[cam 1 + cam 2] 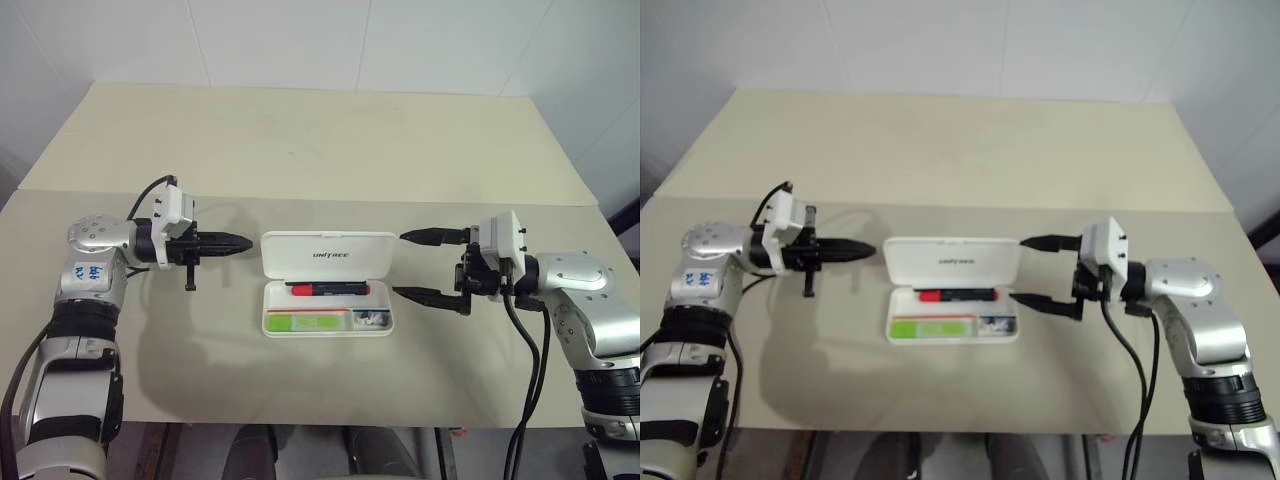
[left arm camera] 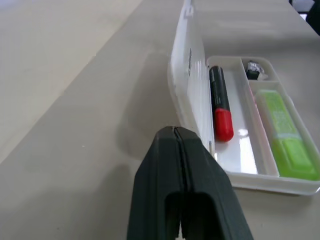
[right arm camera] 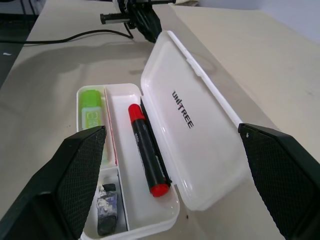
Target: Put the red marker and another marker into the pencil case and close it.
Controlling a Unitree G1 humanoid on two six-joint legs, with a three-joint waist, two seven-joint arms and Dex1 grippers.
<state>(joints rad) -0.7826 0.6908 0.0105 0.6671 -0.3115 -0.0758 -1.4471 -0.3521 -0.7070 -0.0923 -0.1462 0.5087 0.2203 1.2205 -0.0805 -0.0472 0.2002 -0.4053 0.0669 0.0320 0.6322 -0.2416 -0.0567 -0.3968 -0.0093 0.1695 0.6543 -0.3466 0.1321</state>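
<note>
Pencil case [image 1: 327, 285] is sitting open at the middle of the desk [image 1: 300, 140], its white lid [image 1: 328, 256] standing up along the far edge with the dark lettering facing the robot. Red marker [image 1: 329, 289] is lying lengthwise in the long compartment next to the hinge, and the green highlighter [image 1: 305, 322] is resting in the near compartment, with a small dark-and-white object [image 1: 373, 319] in the little section beside it. Left pincer [image 1: 243, 243] is hovering just off the lid's left end, fingers pressed together, gripping nothing. Right pincer [image 1: 420, 265] is waiting at the case's right end, fingers spread wide, one level with the lid, one level with the tray, holding nothing.
</note>
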